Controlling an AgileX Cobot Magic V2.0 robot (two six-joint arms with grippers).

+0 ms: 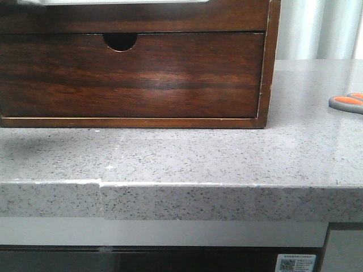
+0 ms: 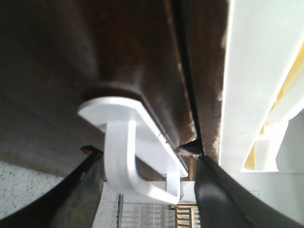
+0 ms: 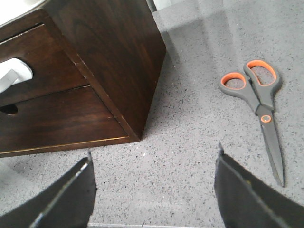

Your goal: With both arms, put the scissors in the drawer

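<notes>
The speckled grey tabletop [image 1: 187,156] has a chipped near edge, and its near strip is bare in the front view. Farther back on the left stands the wooden cabinet [image 1: 269,56], its lower drawer front [image 1: 130,76] marked by a half-round finger notch [image 1: 120,41] at the top edge and shut flush with the frame. The scissors [image 1: 347,103] lie flat on the tabletop to the right of the cabinet, well apart from it, only their orange loops showing at the right edge of the front view. From the right wrist they [image 3: 260,107] show whole: blades closed, grey-rimmed orange loops pointing away from the right hand [image 3: 154,190], whose dark fingers [image 3: 66,197] stand wide apart above the tabletop, holding nothing, near the cabinet's right front corner [image 3: 135,135]. Above the notched front that view shows another dark drawer [image 3: 40,61] with a white handle [image 3: 14,76] (partly cut off at the picture's edge). The left wrist view is very close and blurred: the left hand [image 2: 142,183] has its dark fingers [image 2: 218,194] on either side of that white handle [image 2: 133,152], set against dark glossy wood [image 2: 128,52]; whether the fingers press on the handle I cannot tell.
</notes>
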